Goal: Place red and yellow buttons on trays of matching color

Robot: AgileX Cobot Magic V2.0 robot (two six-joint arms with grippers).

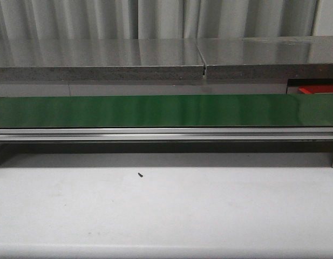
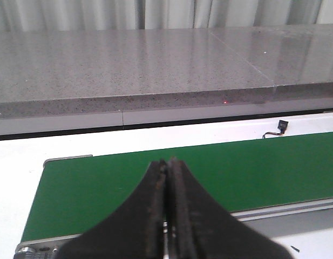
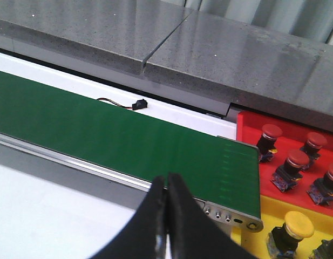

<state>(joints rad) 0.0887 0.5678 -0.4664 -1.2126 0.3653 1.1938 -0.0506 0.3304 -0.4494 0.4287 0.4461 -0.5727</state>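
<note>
Both jaws were pressed together, empty. No writing was legible. Only my right wrist view showed red buttons (image 3: 297, 159) on the red tray (image 3: 247, 125), beside the green belt (image 3: 128, 140).

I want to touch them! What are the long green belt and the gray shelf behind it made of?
The green belt looks like smooth rubber or plastic sheeting: flat, even colour, soft sheen. The gray shelf looks like polished stone, perhaps granite or an imitation of it: tiny speckles and glossy reflections. Neither is certain from looks alone.
</note>
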